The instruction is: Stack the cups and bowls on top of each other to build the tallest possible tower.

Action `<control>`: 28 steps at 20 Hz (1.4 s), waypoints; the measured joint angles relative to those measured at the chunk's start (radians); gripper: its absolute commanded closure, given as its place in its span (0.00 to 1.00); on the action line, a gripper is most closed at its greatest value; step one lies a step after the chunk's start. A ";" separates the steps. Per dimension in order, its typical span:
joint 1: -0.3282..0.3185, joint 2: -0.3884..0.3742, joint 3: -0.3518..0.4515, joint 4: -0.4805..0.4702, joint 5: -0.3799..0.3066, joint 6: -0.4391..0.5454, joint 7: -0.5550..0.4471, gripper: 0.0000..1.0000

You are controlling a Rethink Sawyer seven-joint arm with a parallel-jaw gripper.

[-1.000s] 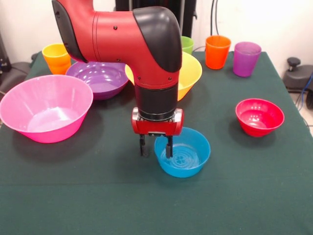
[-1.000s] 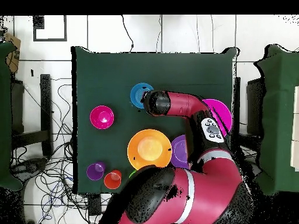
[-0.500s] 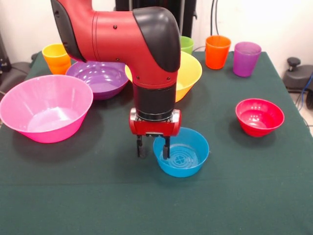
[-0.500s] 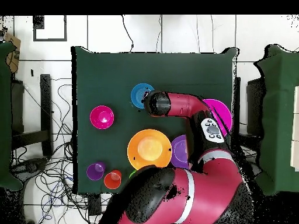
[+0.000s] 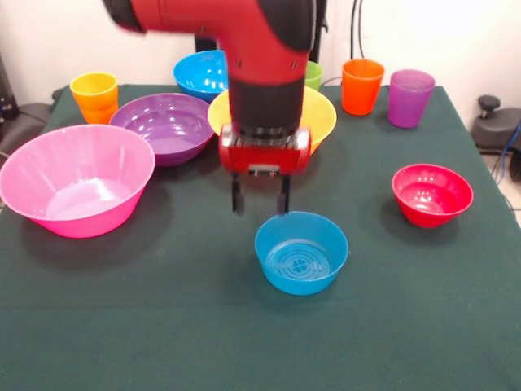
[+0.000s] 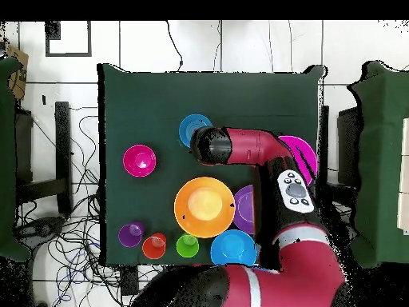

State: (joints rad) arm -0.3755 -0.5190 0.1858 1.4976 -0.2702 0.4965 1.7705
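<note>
Nearest to me in the front view sits the small light-blue bowl point(image 5: 301, 252), upright on the green surface point(image 5: 163, 326) and alone, with nothing stacked in it yet. Just behind and above its far rim I see the gripper point(image 5: 260, 195) hanging clear of it, fingers spread and empty. Off to the right is the small red bowl point(image 5: 431, 194); on the left stands the large pink bowl point(image 5: 76, 179).

Farther back I have the medium purple bowl point(image 5: 162, 128) and the large yellow bowl point(image 5: 313, 122), partly hidden by the arm, then the medium blue bowl point(image 5: 202, 74) behind them. Along the far edge stand the yellow-orange cup point(image 5: 94, 96), green cup point(image 5: 311, 74), red-orange cup point(image 5: 361, 85) and purple cup point(image 5: 410, 97).

I judge these bowls light, stiff and slick, so they could skate or tip if nudged. I would pinch a rim wall, one finger inside and one outside, and lift straight.
</note>
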 measured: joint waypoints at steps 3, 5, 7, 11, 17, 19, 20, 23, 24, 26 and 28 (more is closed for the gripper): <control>0.015 -0.055 -0.005 0.033 0.005 0.029 0.000 0.00; 0.032 -0.098 -0.009 0.059 0.011 0.045 0.000 0.00; 0.051 -0.126 -0.015 0.077 0.015 0.049 0.000 0.00; 0.105 -0.173 -0.034 0.115 0.019 0.049 0.000 0.00; 0.194 -0.207 -0.064 0.163 0.023 0.049 0.000 0.00; 0.211 -0.212 -0.069 0.179 0.026 0.049 0.000 0.00; 0.213 -0.215 -0.069 0.185 0.027 0.049 0.000 0.00; 0.217 -0.229 -0.070 0.219 0.029 0.049 0.000 0.00; 0.215 -0.232 -0.071 0.227 0.029 0.049 0.000 0.00; 0.211 -0.237 -0.073 0.240 0.029 0.049 0.000 0.00; 0.208 -0.241 -0.074 0.250 0.029 0.049 0.000 0.00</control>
State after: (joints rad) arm -0.1678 -0.7602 0.1114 1.7472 -0.2410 0.5454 1.7705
